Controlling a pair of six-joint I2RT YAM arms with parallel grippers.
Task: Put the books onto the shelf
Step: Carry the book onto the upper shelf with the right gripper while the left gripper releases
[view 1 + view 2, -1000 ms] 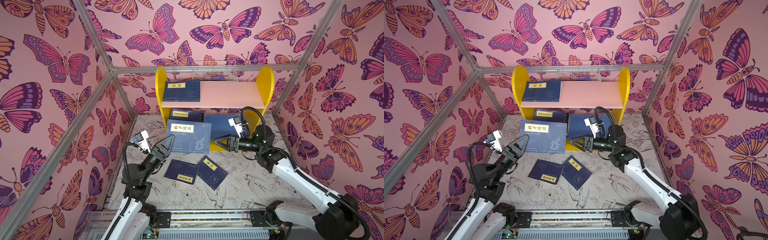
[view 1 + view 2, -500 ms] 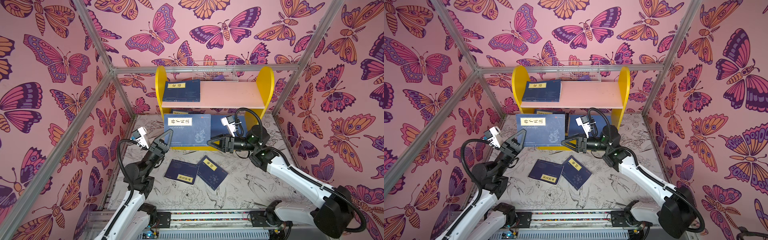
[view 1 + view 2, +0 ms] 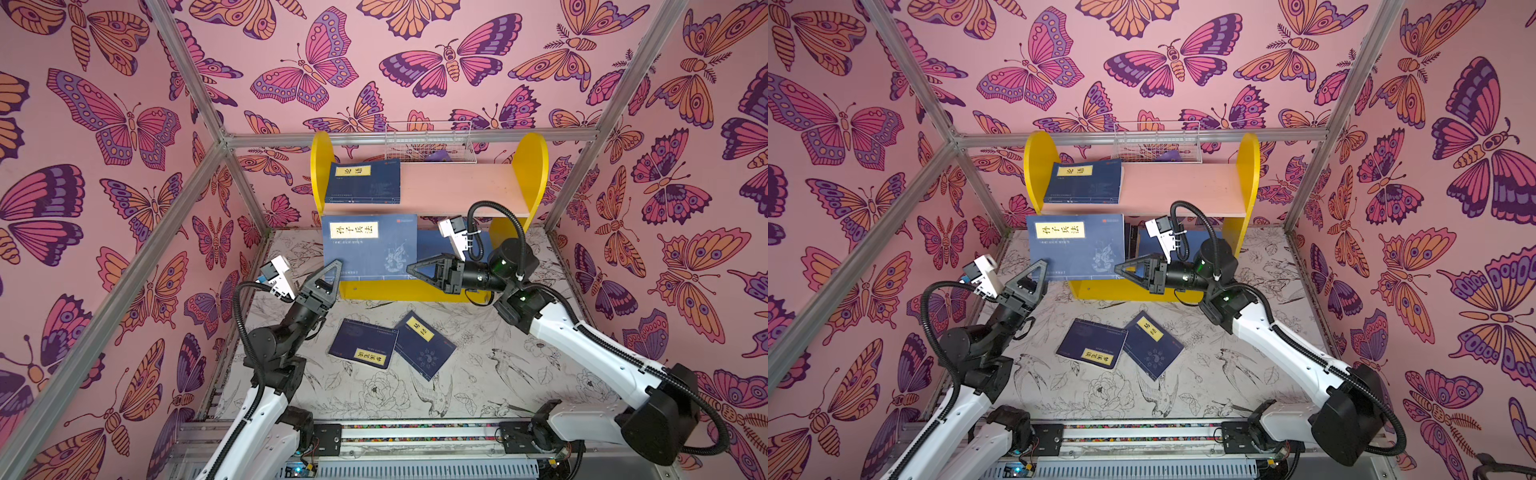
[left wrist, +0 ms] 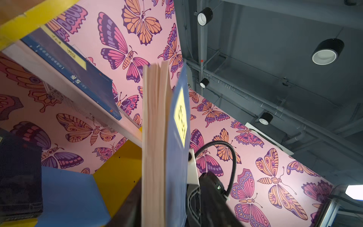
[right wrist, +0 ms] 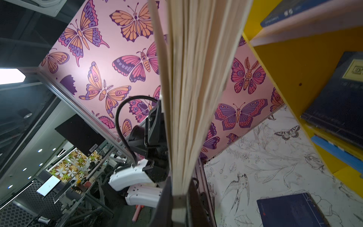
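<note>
Books: one navy book (image 3: 365,179) on your shelf's (image 3: 528,166) upper board.
Right claw (image 3: 411,269): clamps the blue book (image 3: 370,245).
Left claw (image 3: 332,270): jaws apart at that book.

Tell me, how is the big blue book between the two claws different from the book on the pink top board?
The held blue book stands upright, gripped by the right gripper; the shelf book lies flat on the pink upper board, untouched. The held blue book looks lighter blue, the shelf book darker navy. Both carry yellow title labels.
</note>
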